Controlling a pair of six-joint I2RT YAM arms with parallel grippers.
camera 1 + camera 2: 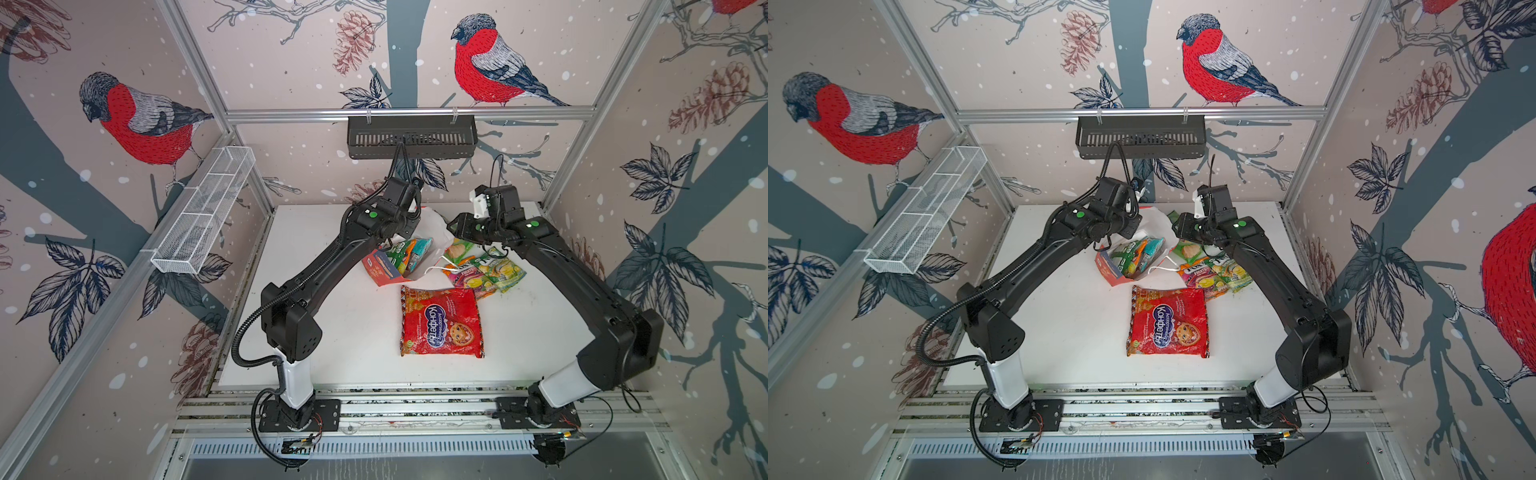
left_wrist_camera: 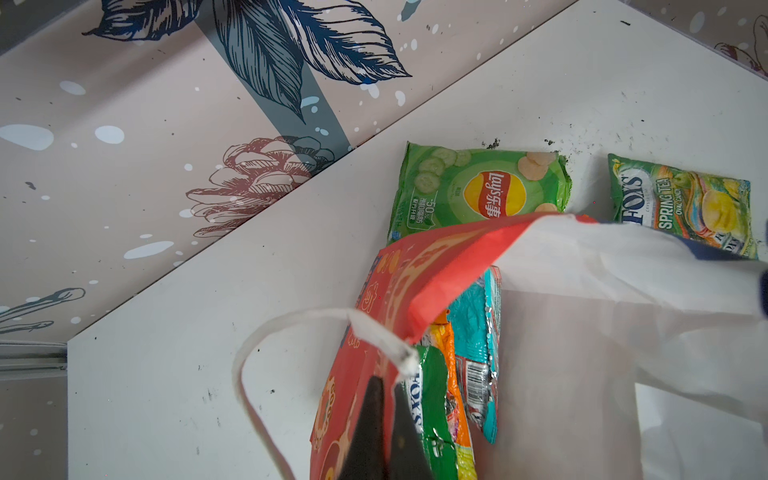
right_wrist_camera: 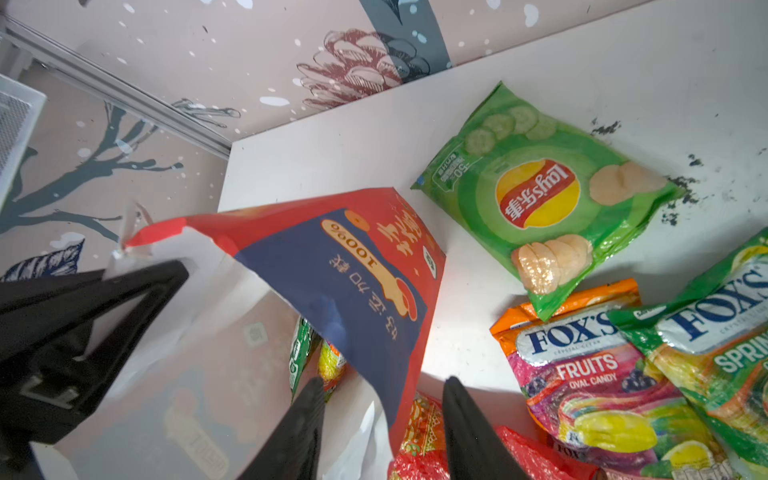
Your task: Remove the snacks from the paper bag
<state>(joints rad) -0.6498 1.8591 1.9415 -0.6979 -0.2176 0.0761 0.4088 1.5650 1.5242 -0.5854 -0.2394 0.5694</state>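
Observation:
The paper bag lies open on the white table with its white inside showing. My left gripper is shut on the bag's red wall, next to a white cord handle. Several small snacks remain inside the bag. My right gripper is open, one finger on each side of the bag's blue panel, not pinching it. Outside the bag lie the large red packet, the green chip bag and Fox's packs.
A black slotted basket hangs on the back rail. A white wire shelf runs along the left wall. The table ends at the aluminium rails in front. Dark specks mark the table beside the chip bag.

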